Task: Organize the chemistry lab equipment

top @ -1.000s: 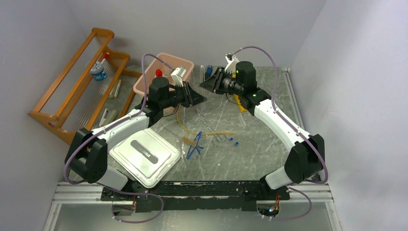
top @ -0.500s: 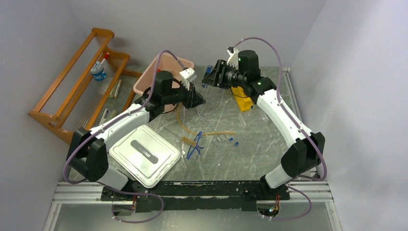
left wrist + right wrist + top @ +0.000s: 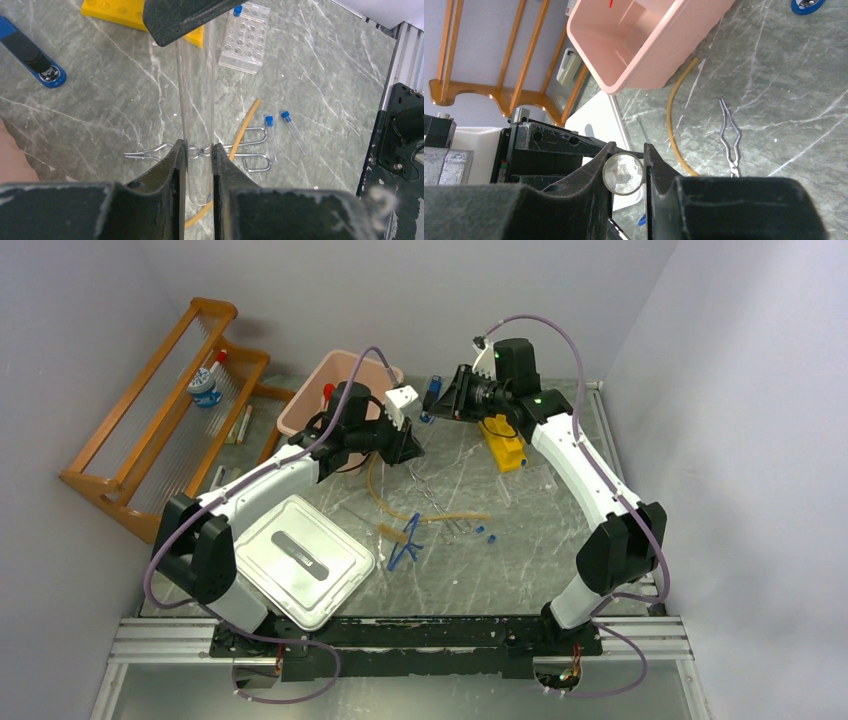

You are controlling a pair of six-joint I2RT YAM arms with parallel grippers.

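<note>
Left wrist view: handover of a clear test tube (image 3: 196,100). Here the left gripper (image 3: 197,150) is clamped on the tube near its rounded closed end. From there the tube runs upward to the right gripper (image 3: 628,150), seen from this side as a dark finger over the far end. Right wrist view confirms the second grip: both fingers (image 3: 594,170) press against the tube's open rim, with the left gripper's body directly behind. The tube is thus held off the marble table (image 3: 560,540) by both arms at once, in the air between the pink tub (image 3: 352,368) and the yellow holed rack (image 3: 503,445).

Change over the last second (top external view): the coupled grippers have stayed in nearly the same place. The left wrist has shifted right, off the tub's far corner, and the right forearm has swung off the yellow rack, which now lies in plain sight.

Significance: the transfer appears to be midway, neither side having let go. One gripper must release before the tube can be stowed, and a pull while both hold risks cracking it. Which arm will keep it cannot be told. The tan rubber hose (image 3: 430,512), blue plastic tongs (image 3: 405,552), wire clamp (image 3: 729,135) and two blue-capped tubes (image 3: 270,135) lie loose on the table, so most of the sorting remains
</note>
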